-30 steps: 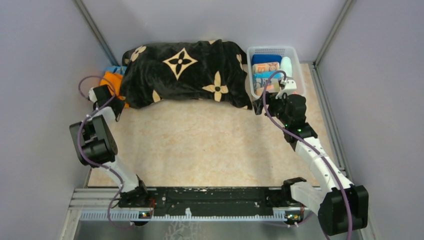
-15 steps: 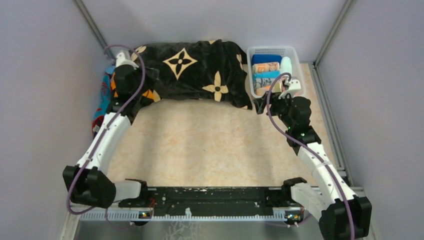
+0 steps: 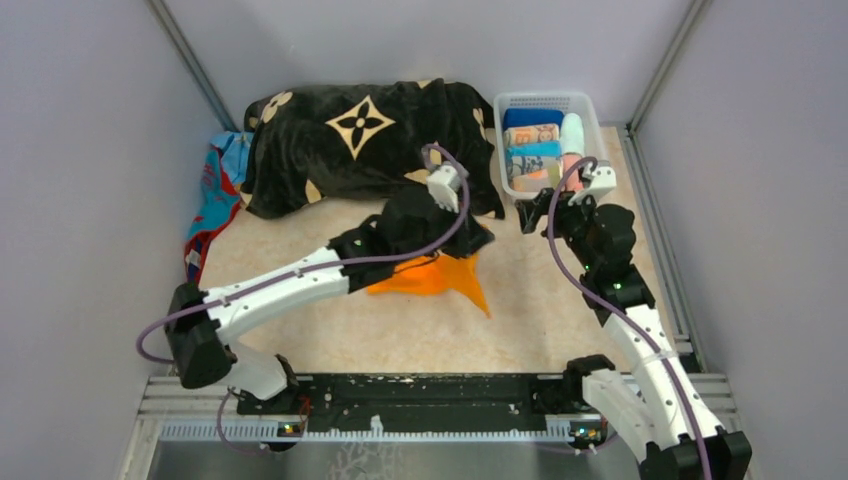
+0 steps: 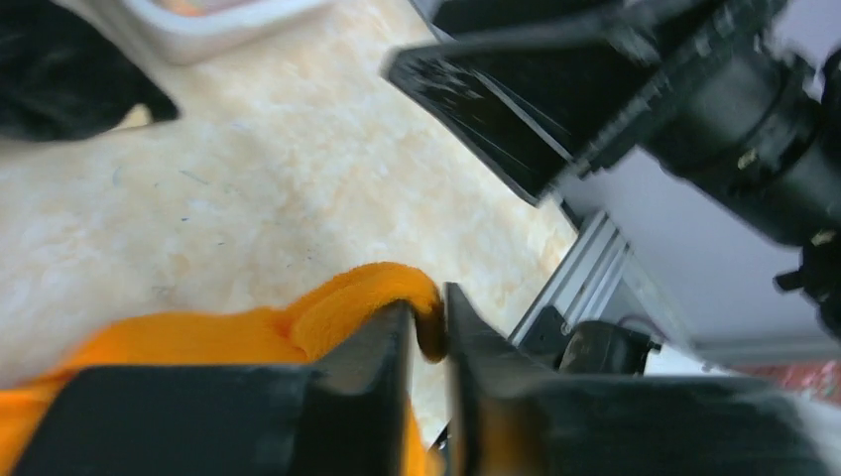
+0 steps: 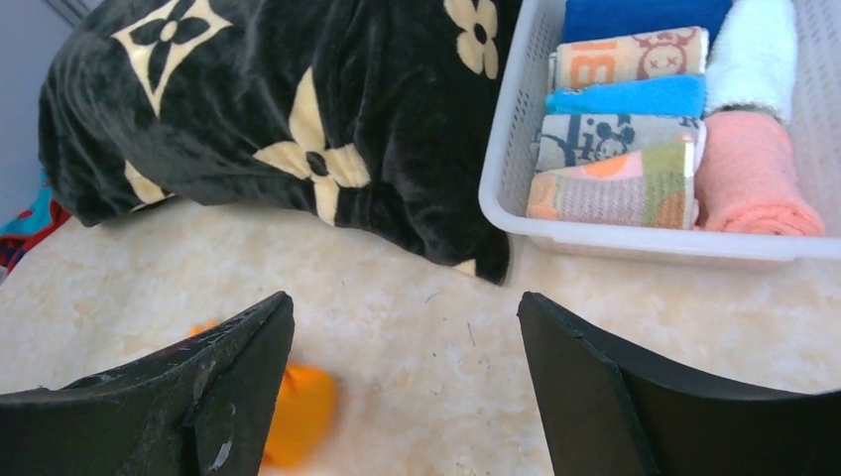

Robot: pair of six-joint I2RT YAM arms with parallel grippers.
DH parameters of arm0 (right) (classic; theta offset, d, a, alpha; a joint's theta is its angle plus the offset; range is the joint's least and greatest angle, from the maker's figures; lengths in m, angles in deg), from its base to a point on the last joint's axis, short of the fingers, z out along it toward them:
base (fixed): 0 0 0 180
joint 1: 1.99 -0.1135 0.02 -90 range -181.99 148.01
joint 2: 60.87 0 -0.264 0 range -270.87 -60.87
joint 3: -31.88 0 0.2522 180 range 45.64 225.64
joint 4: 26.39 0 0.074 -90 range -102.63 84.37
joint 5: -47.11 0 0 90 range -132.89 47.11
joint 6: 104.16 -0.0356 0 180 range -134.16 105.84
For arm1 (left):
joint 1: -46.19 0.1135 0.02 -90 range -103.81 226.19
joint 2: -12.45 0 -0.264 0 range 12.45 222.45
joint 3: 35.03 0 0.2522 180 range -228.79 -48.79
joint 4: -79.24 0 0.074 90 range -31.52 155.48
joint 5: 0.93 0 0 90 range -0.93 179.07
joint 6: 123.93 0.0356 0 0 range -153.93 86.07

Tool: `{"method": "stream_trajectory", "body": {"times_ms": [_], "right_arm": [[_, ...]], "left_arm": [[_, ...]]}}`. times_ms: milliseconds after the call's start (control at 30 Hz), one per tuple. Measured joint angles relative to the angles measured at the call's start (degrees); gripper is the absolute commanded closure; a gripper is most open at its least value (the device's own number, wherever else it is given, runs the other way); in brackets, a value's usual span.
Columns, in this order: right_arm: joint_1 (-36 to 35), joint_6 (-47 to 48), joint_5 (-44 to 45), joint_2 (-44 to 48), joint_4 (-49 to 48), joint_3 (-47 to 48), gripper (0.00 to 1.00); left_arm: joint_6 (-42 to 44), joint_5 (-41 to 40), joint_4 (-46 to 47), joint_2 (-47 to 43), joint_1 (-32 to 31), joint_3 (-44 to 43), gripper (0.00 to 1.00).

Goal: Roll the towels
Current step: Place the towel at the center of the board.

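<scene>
The orange towel (image 3: 430, 275) hangs over mid-table, in front of the black blanket (image 3: 340, 150). One fold of it is pinched between the 2 nearly closed fingers of the left gripper (image 4: 428, 319). The right gripper (image 5: 405, 317) gapes wide and empty beside the basket (image 3: 498, 150).

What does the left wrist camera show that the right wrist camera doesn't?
Only left wrist: the left gripper pinching a fold of the orange towel. Only right wrist: the rolled towels packed in the basket. Both: the right gripper, the orange towel, the table, part of the blanket and of the basket.
</scene>
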Motion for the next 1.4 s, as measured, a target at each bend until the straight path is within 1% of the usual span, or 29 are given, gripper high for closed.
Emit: {"method": "stream_trajectory", "body": {"times_ms": [100,167,233,300,400,500,600,733,800,900,967,1100,1333,1400], "right_arm": [[0.0,0.0,1.6,1.1,1.9,0.0,0.16],[0.0,0.0,2.5,1.5,3.4,0.1,0.16],[0.0,0.0,3.1,1.6,4.9,0.2,0.16],[0.0,0.0,3.4,1.5,6.9,0.4,0.16],[0.0,0.0,3.2,1.3,8.9,0.6,0.16],[0.0,-0.5,1.4,-0.5,11.8,1.6,0.16],[0.0,-1.0,-1.5,-3.0,15.1,1.6,0.17],[0.0,-1.2,-5.4,-6.4,20.1,1.5,0.17],[0.0,-1.4,-6.7,-7.6,21.3,1.1,0.17],[0.0,-1.4,-8.3,-8.3,22.8,-0.3,0.17],[0.0,-1.4,-8.9,-8.7,23.5,-0.8,0.17],[0.0,-1.5,-9.8,-9.4,23.9,-0.9,0.17],[0.0,-1.5,-10.0,-9.5,23.4,-1.3,0.17],[0.0,-1.5,-10.1,-9.8,23.3,-1.3,0.17]], "left_arm": [[2.2,0.5,0.0,4.6,-4.3,-3.2,0.44],[3.0,-0.4,-0.2,5.2,-4.9,-3.2,0.34],[3.8,-2.4,0.1,4.6,-4.6,-2.4,0.28],[4.2,-4.3,0.5,2.5,-3.8,0.3,0.24],[4.2,-4.9,0.3,-2.2,-1.2,6.4,0.21],[3.7,-3.3,0.2,-4.4,2.6,11.2,0.19],[3.3,-0.2,-0.4,-3.4,6.1,14.8,0.2],[3.2,4.8,-1.9,2.5,9.6,15.9,0.25],[3.6,7.3,-2.4,5.9,11.1,15.7,0.31],[5.4,10.4,-4.9,11.7,12.7,13.4,0.45],[6.4,11.3,-6.4,14.7,13.1,11.1,0.48],[7.8,13.3,-10.3,20.4,13.0,5.0,0.51],[7.6,14.6,-15.0,21.4,11.5,4.5,0.52],[7.6,14.8,-15.7,21.7,10.8,4.5,0.54]]}}
